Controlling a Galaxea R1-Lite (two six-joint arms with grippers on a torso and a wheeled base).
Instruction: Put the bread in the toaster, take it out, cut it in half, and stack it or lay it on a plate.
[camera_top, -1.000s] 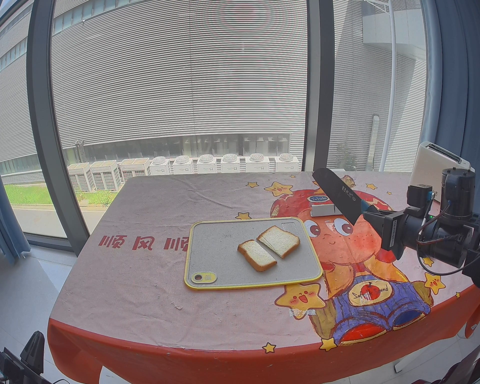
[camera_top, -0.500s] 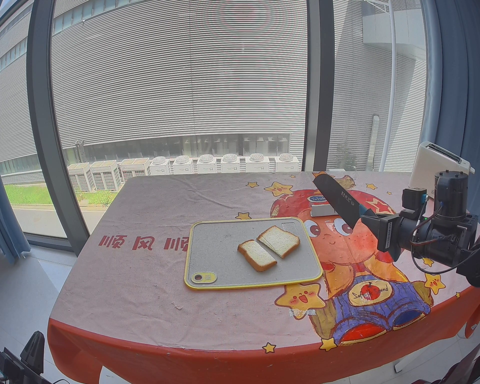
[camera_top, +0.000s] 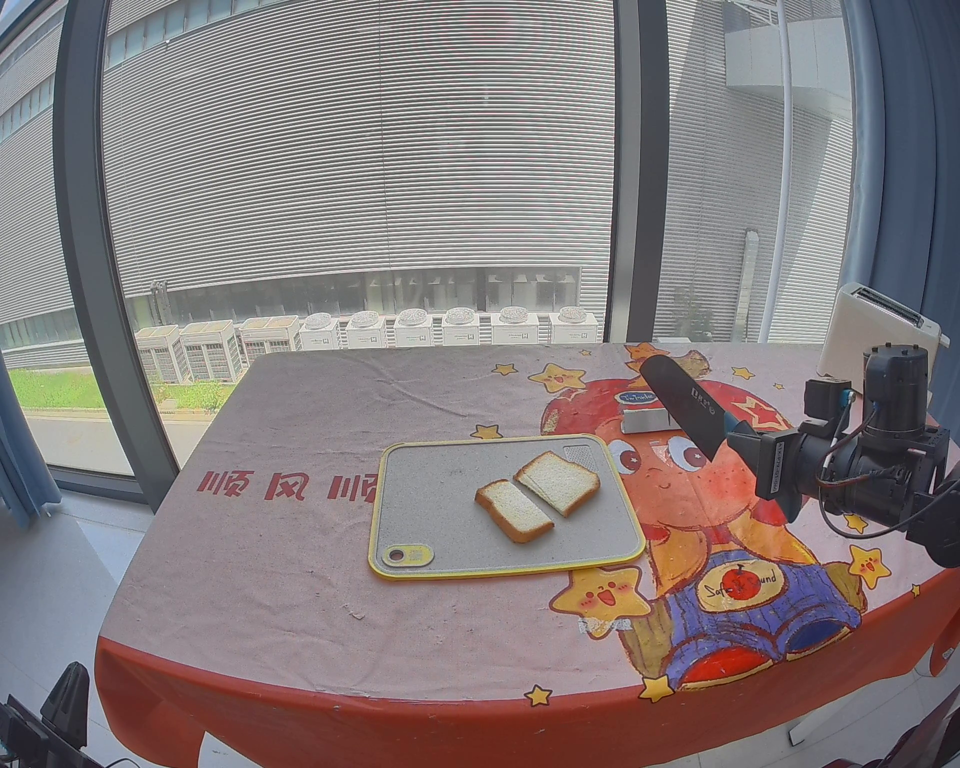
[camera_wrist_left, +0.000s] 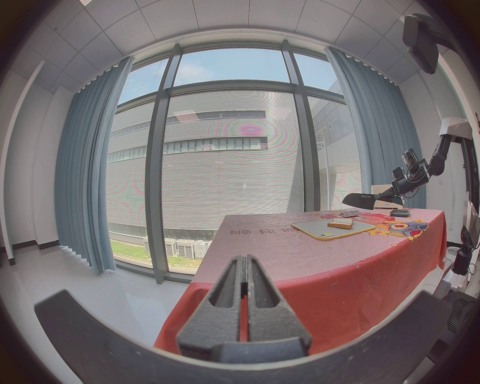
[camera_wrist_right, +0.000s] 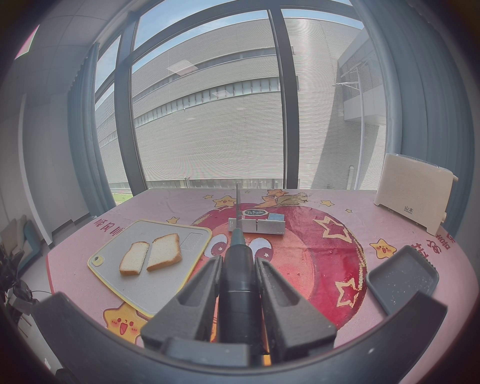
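Over the right side of the surface (camera_top: 280, 590), your right claw (camera_top: 745, 447) is clamping the knife (camera_top: 685, 403) and drifting back from the cutting board (camera_top: 440, 500), where both bread halves (camera_top: 513, 510) are lying cut, so plating is likely coming next. Your left claw (camera_wrist_left: 243, 300) is hanging closed, empty.

- The tablecloth (camera_top: 300, 600) looks to me like matt printed cloth, faintly creased.
- I read the cutting board (camera_top: 440, 500) as matt grey plastic with a yellow rim and a rough grater patch.
- The nearer bread half (camera_top: 513, 510) and the farther bread half (camera_top: 557, 482) show porous, dry crumb and browned crust.
- The knife (camera_top: 685, 403) has a matt black blade; its handle carries a slight sheen.
- The toaster (camera_top: 875, 330) seems smooth cream plastic.
- The tray (camera_wrist_right: 402, 277) is dark, matt and speckled.
- The right gripper (camera_wrist_right: 238, 265) has dark, grainy, matt fingers (camera_wrist_right: 292, 310).
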